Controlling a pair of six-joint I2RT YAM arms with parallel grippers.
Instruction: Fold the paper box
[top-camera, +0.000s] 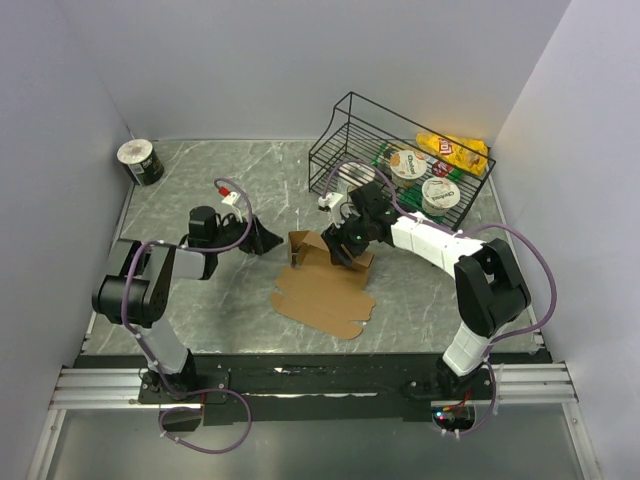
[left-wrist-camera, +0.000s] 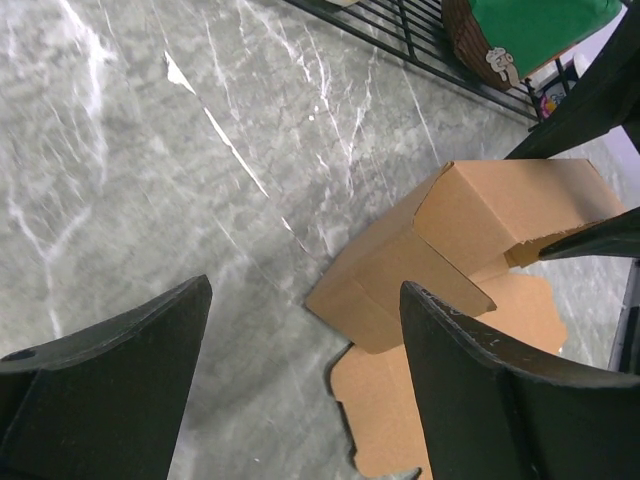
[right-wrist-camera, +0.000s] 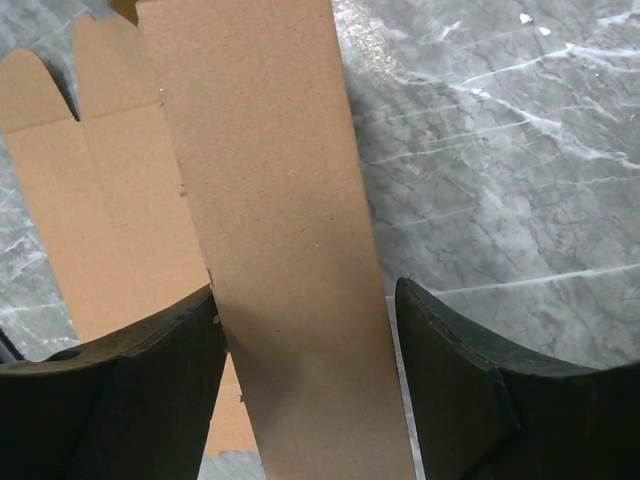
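Top external: paper box (top-camera: 322, 295) on grey marbled table (top-camera: 200, 190), pale walls (top-camera: 250, 60).

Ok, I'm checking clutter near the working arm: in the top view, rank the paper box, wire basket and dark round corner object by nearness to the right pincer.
1. paper box: mid-table, one flap standing between the fingers of the right pincer.
2. wire basket: just beyond it, at the far right.
3. dark round object: far-left corner.
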